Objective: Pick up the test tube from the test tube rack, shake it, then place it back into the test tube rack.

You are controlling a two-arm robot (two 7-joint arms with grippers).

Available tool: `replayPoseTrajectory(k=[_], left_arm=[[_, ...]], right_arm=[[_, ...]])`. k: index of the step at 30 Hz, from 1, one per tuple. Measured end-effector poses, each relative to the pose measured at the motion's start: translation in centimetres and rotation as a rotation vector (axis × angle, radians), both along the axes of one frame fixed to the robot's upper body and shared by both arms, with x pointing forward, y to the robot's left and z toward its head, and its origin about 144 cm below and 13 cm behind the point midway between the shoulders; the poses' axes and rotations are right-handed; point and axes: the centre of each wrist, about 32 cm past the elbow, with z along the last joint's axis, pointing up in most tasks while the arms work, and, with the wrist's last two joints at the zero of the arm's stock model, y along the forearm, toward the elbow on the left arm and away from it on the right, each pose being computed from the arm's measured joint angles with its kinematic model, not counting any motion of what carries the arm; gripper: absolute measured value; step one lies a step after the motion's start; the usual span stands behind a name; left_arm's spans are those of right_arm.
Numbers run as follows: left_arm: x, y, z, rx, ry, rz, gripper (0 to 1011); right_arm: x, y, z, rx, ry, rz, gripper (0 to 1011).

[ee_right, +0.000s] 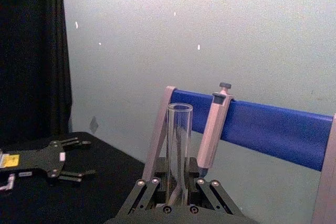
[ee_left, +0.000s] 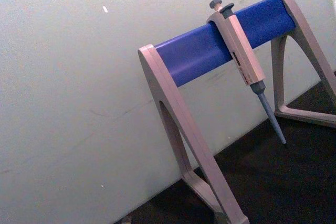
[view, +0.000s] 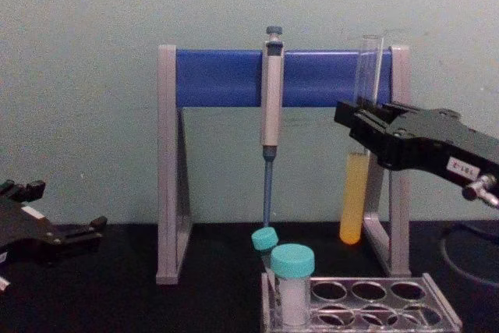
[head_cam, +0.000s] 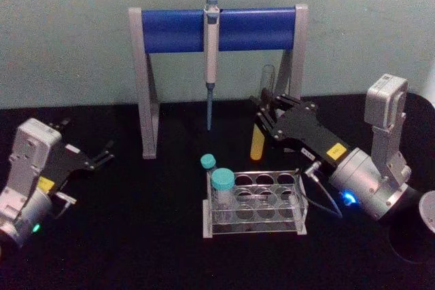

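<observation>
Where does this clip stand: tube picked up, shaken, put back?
Done: the test tube is out of the test tube rack, held upright by the right gripper above the table behind the rack. In hand: the lift or the shake; one moment cannot show shaking. Left: lowering it back into a rack hole. The left gripper rests open, far left.

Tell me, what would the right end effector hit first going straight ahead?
Likely the pipette stand: the right end effector, gripping the test tube, points at its blue bar near the hanging pipette; depth is unclear.
</observation>
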Motion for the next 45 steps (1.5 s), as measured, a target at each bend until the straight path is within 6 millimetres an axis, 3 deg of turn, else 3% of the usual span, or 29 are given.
replayPoseTrajectory(k=[10,25,33,45], left_arm=[[0.0,0.0,0.0,0.0,0.0,0.0,1010],[0.0,0.0,0.0,0.0,0.0,0.0,1010],[0.0,0.0,0.0,0.0,0.0,0.0,1010],[0.0,0.0,0.0,0.0,0.0,0.0,1009]], right_arm=[[0.5,-0.6,0.1,-0.017,-0.029,-0.065,229],[-2.3,-2.5,0.4,-0.046,0.012,-0.087,229],[-2.8,-1.8,0.3,-0.029,0.056,0.011,229],[-1.0,0.1,-0.3,0.021,0.039,0.066,229]])
